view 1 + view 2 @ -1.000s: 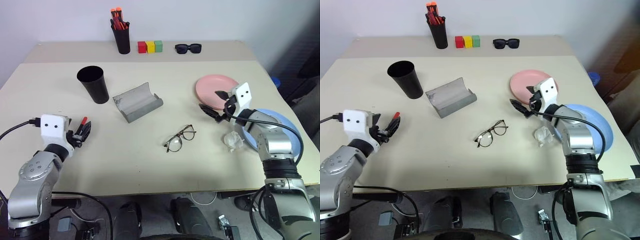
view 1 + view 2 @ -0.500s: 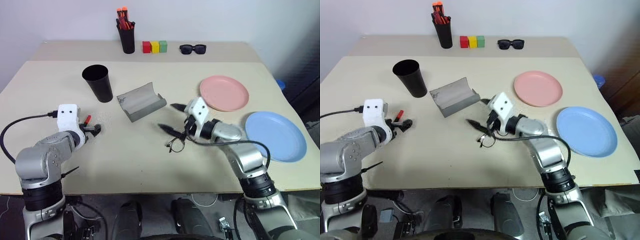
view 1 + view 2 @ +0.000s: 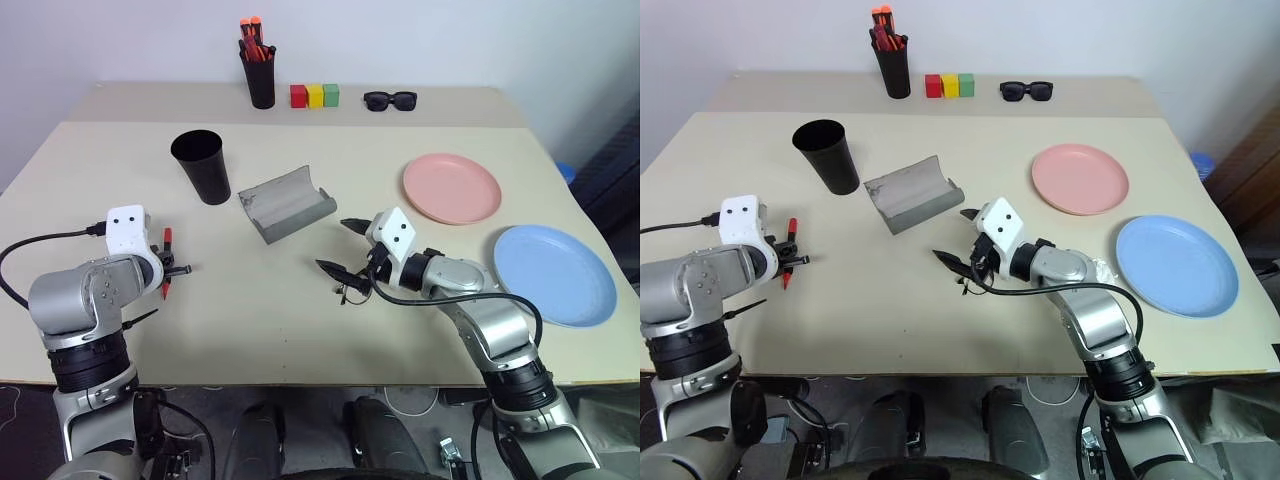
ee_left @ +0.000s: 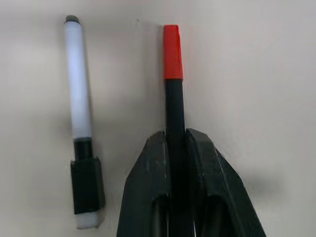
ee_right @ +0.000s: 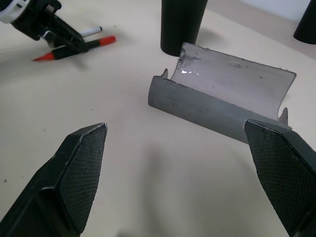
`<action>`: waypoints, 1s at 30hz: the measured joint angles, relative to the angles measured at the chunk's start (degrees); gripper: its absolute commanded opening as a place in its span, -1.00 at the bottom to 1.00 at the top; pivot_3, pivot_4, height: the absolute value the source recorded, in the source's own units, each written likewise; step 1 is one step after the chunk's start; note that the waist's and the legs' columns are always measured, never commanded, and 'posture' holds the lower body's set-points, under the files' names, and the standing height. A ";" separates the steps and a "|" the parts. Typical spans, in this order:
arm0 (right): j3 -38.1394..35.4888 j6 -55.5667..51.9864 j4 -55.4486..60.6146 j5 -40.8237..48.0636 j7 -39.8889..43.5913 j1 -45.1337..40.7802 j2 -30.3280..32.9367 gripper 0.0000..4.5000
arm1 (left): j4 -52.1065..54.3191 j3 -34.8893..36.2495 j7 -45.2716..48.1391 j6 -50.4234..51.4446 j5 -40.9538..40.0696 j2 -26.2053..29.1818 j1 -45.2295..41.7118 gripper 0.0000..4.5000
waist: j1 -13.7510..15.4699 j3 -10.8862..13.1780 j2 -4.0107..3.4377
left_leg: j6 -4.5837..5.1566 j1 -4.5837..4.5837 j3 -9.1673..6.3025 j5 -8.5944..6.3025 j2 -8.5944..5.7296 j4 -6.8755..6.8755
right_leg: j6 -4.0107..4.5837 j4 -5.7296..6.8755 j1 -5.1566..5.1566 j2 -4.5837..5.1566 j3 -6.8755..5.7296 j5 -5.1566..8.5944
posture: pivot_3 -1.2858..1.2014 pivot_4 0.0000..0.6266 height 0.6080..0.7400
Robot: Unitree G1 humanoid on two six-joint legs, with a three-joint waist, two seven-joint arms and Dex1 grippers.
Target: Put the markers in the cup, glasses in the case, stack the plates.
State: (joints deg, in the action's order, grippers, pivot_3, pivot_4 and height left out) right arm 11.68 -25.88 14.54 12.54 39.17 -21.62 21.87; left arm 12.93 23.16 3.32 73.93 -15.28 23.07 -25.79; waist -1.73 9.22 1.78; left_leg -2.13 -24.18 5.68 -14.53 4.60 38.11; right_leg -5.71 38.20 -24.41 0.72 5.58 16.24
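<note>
Red-capped marker sits clenched in the left pincer, low on the beige surface, likely for carrying to the cup; a white-barrelled marker lies just beside it. Right pincer hangs spread wide over the eyeglasses. Beyond wait the open grey case, black cup, and pink plate and blue plate apart.
</note>
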 measured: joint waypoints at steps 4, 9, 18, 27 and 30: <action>1.19 2.29 -2.57 -1.84 -1.73 -1.90 -2.87 1.00 | 1.22 -0.40 -1.91 -21.90 3.50 -1.09 0.59 -0.98 | -0.07 0.03 0.14 | -0.01 -0.10 0.03 0.00 0.03 -0.02 | 0.02 -0.01 -0.11 -0.01 0.00 -0.02 | 0.03 -0.52 0.73; 2.94 7.78 -10.69 -10.26 -12.39 -6.07 -9.31 1.00 | 1.49 2.87 -5.78 -38.33 3.89 -4.17 -5.08 -0.98 | 0.01 0.02 0.16 | -0.01 -0.12 0.06 0.00 0.03 -0.01 | 0.01 -0.01 -0.13 -0.01 0.00 -0.03 | 0.03 -0.52 0.73; 2.33 15.02 -21.90 -16.69 -26.68 -10.26 -19.44 1.00 | -23.69 -8.13 -7.88 -63.17 12.55 -5.32 -20.67 -0.98 | 0.92 0.01 0.16 | 0.00 -0.19 0.11 0.00 0.00 0.03 | -0.01 -0.06 -0.15 -0.02 -0.01 -0.04 | 0.03 -0.52 0.73; 0.22 18.18 -22.18 -13.77 -25.23 -9.91 -20.77 1.00 | -53.71 -10.57 -9.09 -84.61 14.66 -5.40 -28.45 -0.98 | 0.60 0.02 0.15 | 0.00 -0.24 0.15 0.01 0.05 -0.02 | -0.03 -0.05 -0.25 -0.06 -0.02 -0.04 | 0.03 -0.52 0.73; -0.08 18.87 -22.13 -11.92 -24.10 -9.57 -21.49 1.00 | -57.47 -10.38 -9.07 -87.80 14.19 -5.40 -29.23 -0.98 | 0.69 0.02 0.15 | -0.01 -0.25 0.16 0.01 0.05 -0.01 | -0.03 -0.06 -0.25 -0.05 -0.02 -0.04 | 0.03 -0.52 0.73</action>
State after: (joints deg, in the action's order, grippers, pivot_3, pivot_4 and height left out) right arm 11.59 -7.01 -7.58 0.62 15.07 -31.19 0.37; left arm -44.54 12.78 -5.75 -13.87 -1.09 17.67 -55.02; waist -1.04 9.24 1.93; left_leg -2.13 -24.43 5.84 -14.53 4.64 38.11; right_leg -5.75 38.14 -24.66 0.67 5.56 16.21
